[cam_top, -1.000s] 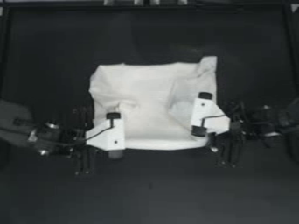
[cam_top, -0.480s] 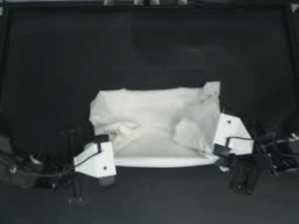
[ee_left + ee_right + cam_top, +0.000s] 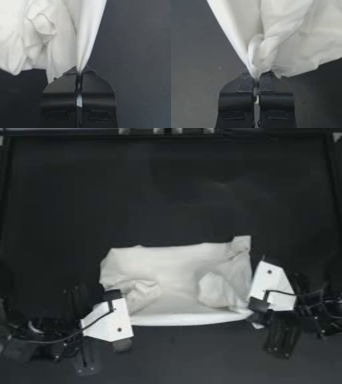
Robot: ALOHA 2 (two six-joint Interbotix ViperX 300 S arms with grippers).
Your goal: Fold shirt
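Mid-fold: soft white short-sleeved T-shirt (image 3: 177, 278) bunched, not yet flat; left gripper (image 3: 80, 73) and right gripper (image 3: 257, 75) each clamp its near edge.

Plain white shirt (image 3: 180, 278) with no print or pattern, only soft grey shading in the folds, lying on a dark, nearly black matte table (image 3: 167, 193). Black jaws on the left gripper (image 3: 79, 75) and the right gripper (image 3: 257, 75), each with a thin sliver of white cloth showing in the seam between them. Black arms with black cables seen from above, each carrying a white rectangular block (image 3: 108, 320) marked by a small dark dot, the second white block (image 3: 272, 285) sitting at the shirt's right edge.
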